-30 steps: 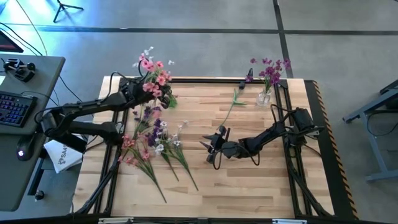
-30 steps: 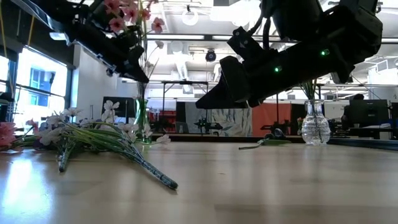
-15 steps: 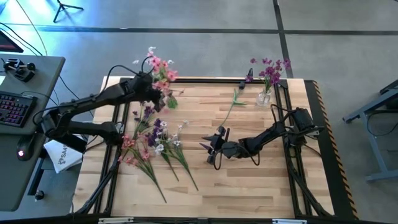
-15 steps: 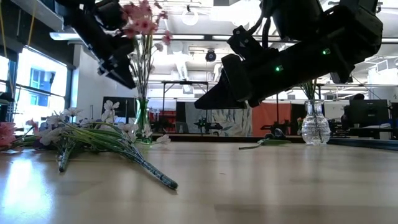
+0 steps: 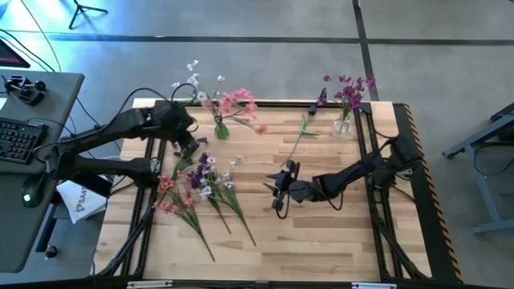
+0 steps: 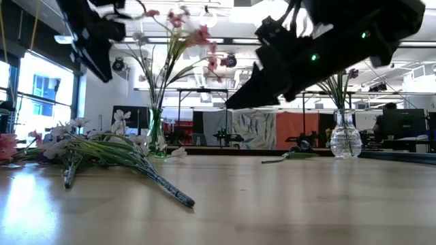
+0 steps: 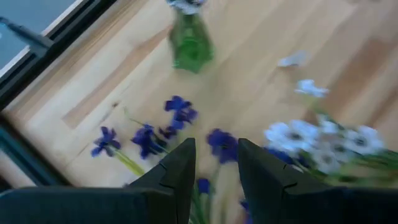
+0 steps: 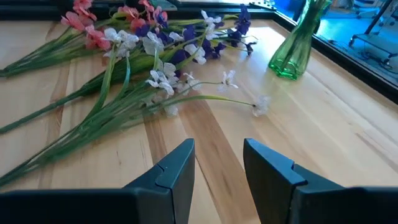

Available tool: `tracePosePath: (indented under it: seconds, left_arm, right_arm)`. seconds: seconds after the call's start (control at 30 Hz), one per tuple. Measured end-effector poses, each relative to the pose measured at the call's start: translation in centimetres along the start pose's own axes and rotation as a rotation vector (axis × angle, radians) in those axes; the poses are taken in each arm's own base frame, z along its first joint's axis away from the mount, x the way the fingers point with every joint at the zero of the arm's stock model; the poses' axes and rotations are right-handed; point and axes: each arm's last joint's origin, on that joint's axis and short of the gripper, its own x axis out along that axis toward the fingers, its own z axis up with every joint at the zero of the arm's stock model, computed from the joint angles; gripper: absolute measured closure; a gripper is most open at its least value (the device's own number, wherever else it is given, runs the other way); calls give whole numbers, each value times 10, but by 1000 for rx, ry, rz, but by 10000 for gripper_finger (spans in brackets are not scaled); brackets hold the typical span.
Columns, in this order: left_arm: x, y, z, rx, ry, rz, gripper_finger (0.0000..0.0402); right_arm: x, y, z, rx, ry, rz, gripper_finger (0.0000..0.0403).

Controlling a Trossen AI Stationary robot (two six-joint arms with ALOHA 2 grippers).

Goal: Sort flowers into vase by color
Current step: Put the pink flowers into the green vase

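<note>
A green vase [image 5: 220,128] at the far left of the table holds pink flowers [image 5: 237,103] and a few white ones [image 5: 193,79]. A clear vase [image 5: 341,126] at the far right holds purple flowers [image 5: 349,88]. A pile of pink, white and purple flowers [image 5: 197,181] lies flat on the wood at the left. My left gripper [image 5: 189,144] hangs open above the pile's far end, just near-left of the green vase [image 7: 189,46], with nothing between its fingers. My right gripper [image 5: 277,193] hovers open over the table's middle, pointing at the pile [image 8: 124,68].
One loose green sprig [image 5: 299,136] lies on the wood beside the clear vase. Black rails [image 5: 365,160] run along the table's left and right sides. Bare wood [image 5: 321,241] spreads over the near right part. A desk with a keyboard [image 5: 16,140] stands off the table's left.
My left gripper has let go of the pink flowers and drawn back toward the table's near-left, tipping down over the pile. The pink flowers now stand in the green vase, fanned out and leaning toward the right. My right gripper has risen slightly.
</note>
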Motion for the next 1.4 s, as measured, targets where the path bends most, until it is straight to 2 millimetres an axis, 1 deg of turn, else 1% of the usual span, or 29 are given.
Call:
tracePosePath:
  seconds: [0.1, 0.2, 0.4, 0.47, 0.53, 0.63, 0.73, 0.83, 0.93, 1.03, 1.13, 1.27, 1.4]
  left_arm:
    - [-22, -6, -7, -20, -51, -52, 301]
    - [-41, -10, -14, -32, -105, -111, 307]
    - [-69, -19, -24, -17, -216, -261, 319]
    - [-76, -27, -24, 12, -273, -347, 323]
    - [-76, -40, -25, 15, -297, -422, 329]
    - [-64, -70, -28, 5, -263, -467, 345]
    - [-47, -105, -37, -18, -136, -444, 366]
    - [-35, -139, -50, -76, -5, -429, 387]
    - [-26, -170, -71, -130, 116, -395, 399]
    - [-17, -194, -99, -186, 202, -339, 398]
    - [-6, -214, -129, -235, 262, -259, 397]
    - [9, -233, -168, -399, 319, -131, 397]
    - [24, -242, -193, -544, 343, -16, 394]
  right_arm:
    - [-9, -4, 6, -12, 29, -5, 270]
    - [-13, -7, 10, -22, 41, -10, 270]
    - [-6, -20, 13, -42, 37, -53, 270]
    - [-3, -25, 12, -41, 47, -53, 270]
    - [3, -29, 9, -43, 66, -44, 270]
    - [17, -33, -3, -50, 105, -5, 270]
    - [29, -36, -13, -78, 115, 27, 270]
    - [34, -40, -17, -99, 126, 23, 270]
    - [34, -39, -15, -117, 119, 26, 270]
    - [30, -33, -15, -150, 113, 48, 270]
    - [27, -25, -16, -162, 110, 73, 270]
    - [23, -19, -15, -190, 95, 95, 270]
    - [24, -19, -12, -207, 58, 96, 270]
